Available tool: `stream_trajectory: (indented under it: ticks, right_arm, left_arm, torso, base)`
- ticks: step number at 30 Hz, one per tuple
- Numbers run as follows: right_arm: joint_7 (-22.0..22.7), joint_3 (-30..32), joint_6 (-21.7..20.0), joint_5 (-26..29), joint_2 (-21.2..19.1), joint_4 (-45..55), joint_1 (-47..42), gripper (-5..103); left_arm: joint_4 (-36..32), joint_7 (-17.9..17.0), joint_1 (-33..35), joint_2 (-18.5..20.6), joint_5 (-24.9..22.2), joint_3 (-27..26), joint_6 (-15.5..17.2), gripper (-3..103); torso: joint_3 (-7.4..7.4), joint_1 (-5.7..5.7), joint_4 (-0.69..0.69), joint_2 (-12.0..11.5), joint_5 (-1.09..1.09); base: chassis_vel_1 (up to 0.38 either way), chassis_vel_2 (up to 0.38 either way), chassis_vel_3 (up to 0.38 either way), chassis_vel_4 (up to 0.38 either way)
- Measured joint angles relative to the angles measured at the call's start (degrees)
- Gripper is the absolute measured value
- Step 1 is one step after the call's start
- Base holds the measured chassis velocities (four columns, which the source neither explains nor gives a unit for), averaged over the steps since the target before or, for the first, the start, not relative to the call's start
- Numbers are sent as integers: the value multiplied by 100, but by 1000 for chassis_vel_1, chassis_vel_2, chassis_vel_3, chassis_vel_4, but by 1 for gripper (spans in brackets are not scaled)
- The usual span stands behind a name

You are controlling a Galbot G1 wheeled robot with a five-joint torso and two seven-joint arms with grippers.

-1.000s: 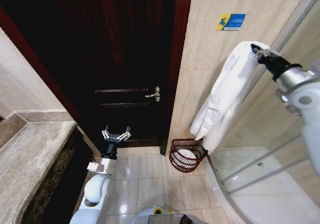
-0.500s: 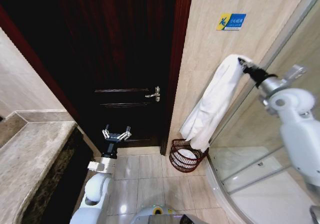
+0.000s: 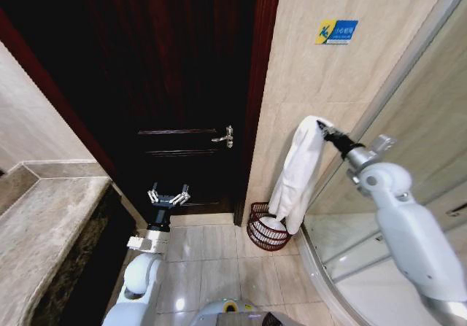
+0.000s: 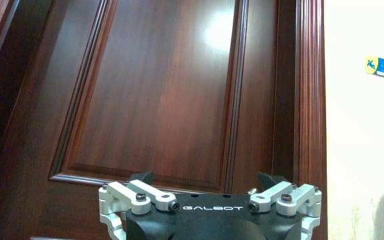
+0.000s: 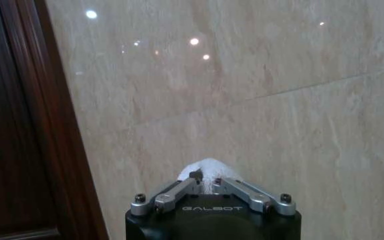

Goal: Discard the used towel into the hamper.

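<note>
The dark wooden door point(image 3: 182, 100) takes up most of the head view, with a metal lever handle point(image 3: 226, 136) at mid height near its right edge. To its right stands a beige tiled wall point(image 3: 306, 85) carrying a small blue sign point(image 3: 336, 31), and further right the glass shower enclosure point(image 3: 408, 158) curves along the pale tiled floor point(image 3: 219, 260). A stone tabletop point(image 3: 44, 231) lies at the lower left.

The right arm reaches across in front of the shower glass toward the wall. Its right gripper point(image 3: 322, 127) is clenched on the top of the white towel point(image 3: 298, 173), with a tuft of white cloth pinched between its fingertips point(image 5: 190, 176) in the right wrist view. The towel hangs straight down in a long fold, and its lower end dangles just above the hamper point(image 3: 268, 226).

The hamper sits on the floor in the corner between the door frame and the shower base. It is a small, round, reddish-brown ribbed basket, and something white already lies inside it.

The left gripper point(image 3: 168, 195) is low beside the tabletop, pointing at the door, its fingers point(image 4: 133, 192) spread apart and holding nothing.
</note>
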Motion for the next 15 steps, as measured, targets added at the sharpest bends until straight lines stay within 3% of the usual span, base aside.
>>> stream_trajectory:
  ticks: [6,15]
  right_arm:
    - [102,94,27,161,-197,112,374,2]
    - [360,498,-128,984,-1126,516,1066,2]
  left_arm:
    - [15,1,-9,6,-22,-21,-11,100]
    - [31,0,-24,-12,-45,5,-22,100]
  torso:
    - [0,0,0,0,-3]
    - [-1,-1,0,0,-2]
  base:
    - [0,0,0,0]
    - [0,0,0,0]
